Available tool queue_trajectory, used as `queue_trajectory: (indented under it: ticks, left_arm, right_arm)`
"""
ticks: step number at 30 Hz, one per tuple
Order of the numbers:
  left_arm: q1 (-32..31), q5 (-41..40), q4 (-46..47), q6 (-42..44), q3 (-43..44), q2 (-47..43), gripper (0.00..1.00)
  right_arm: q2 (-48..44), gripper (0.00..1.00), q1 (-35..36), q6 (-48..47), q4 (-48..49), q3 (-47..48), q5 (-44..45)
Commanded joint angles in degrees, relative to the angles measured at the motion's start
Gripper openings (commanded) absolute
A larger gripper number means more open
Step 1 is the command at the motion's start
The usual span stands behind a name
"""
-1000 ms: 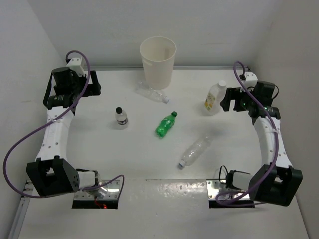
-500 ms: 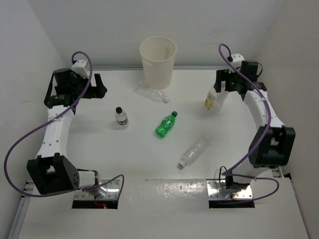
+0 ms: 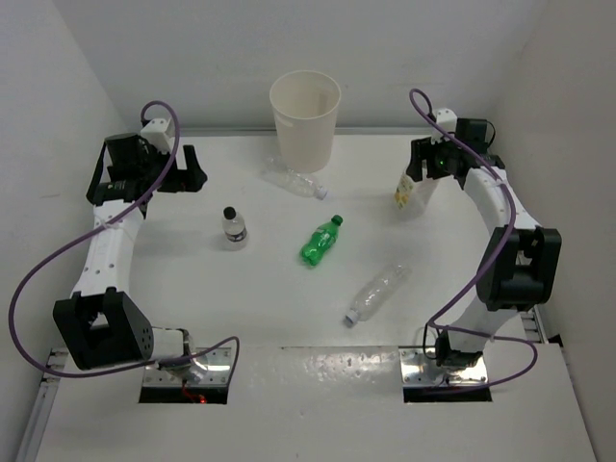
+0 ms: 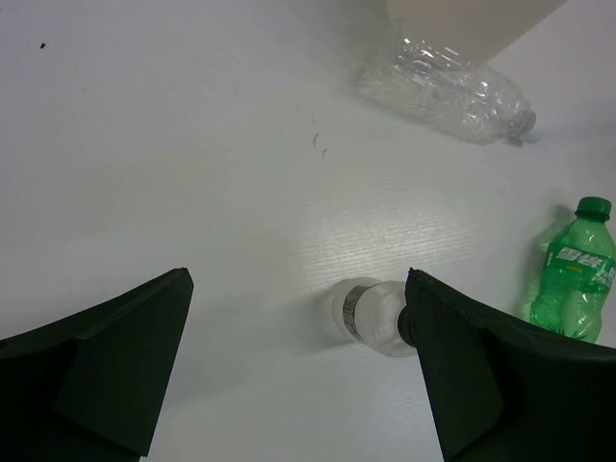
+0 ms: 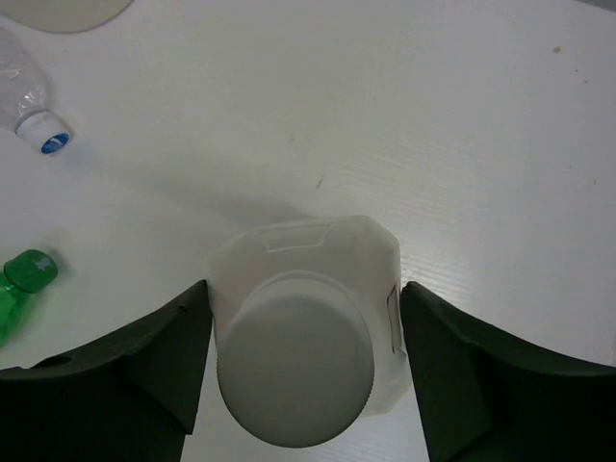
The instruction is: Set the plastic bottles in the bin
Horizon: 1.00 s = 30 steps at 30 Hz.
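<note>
The whitish bottle with the yellow label stands upright at the right. My right gripper is over it, and in the right wrist view both fingers press the bottle's sides. My left gripper is open and empty at the far left, up-left of the tiny black-capped bottle, which shows by one finger in the left wrist view. The green bottle lies mid-table. One clear bottle lies at the foot of the cream bin, another clear bottle lies nearer the front.
White walls close in the table on the left, back and right. The arm bases and metal plates sit at the near edge. Purple cables loop off both arms. The bin stands at the back centre.
My right arm has swung from the right side toward the back and brought its gripper down over the whitish bottle. My left gripper has shifted slightly to the right.
</note>
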Motion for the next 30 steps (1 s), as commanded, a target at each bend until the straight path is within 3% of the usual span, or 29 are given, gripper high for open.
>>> queue_trajectory:
  ticks: [1, 4, 9, 11, 19, 25, 30]
  left_arm:
    - [0.9, 0.7, 0.6, 0.8, 0.1, 0.6, 1.0]
    - [0.9, 0.7, 0.6, 0.8, 0.1, 0.6, 1.0]
    - [0.9, 0.7, 0.6, 0.8, 0.6, 1.1, 1.0]
    - [0.9, 0.7, 0.6, 0.8, 0.6, 1.1, 1.0]
    - [0.9, 0.2, 0.0, 2.5, 1.2, 1.1, 1.0]
    - [2.0, -0.4, -0.5, 3.0, 1.2, 1.1, 1.0]
    - [2.0, -0.9, -0.5, 2.5, 1.2, 1.1, 1.0]
  right_arm:
    - [-0.3, 0.74, 0.6, -0.2, -3.4, 0.2, -2.2]
    - [-0.2, 0.71, 0.5, 0.0, -4.4, -0.8, -2.2]
    - [-0.9, 0.24, 0.9, 0.7, -2.8, 0.4, -2.5]
    - [-0.8, 0.15, 1.6, 1.4, -3.3, 2.5, -3.0]
    - [5.0, 0.04, 8.3, 11.2, -2.1, 35.7, -4.3]
    - [8.4, 0.0, 14.9, 17.2, 21.0, 39.8, -2.9]
    - [20.6, 0.0, 22.3, 12.4, 22.5, 53.8, 0.2]
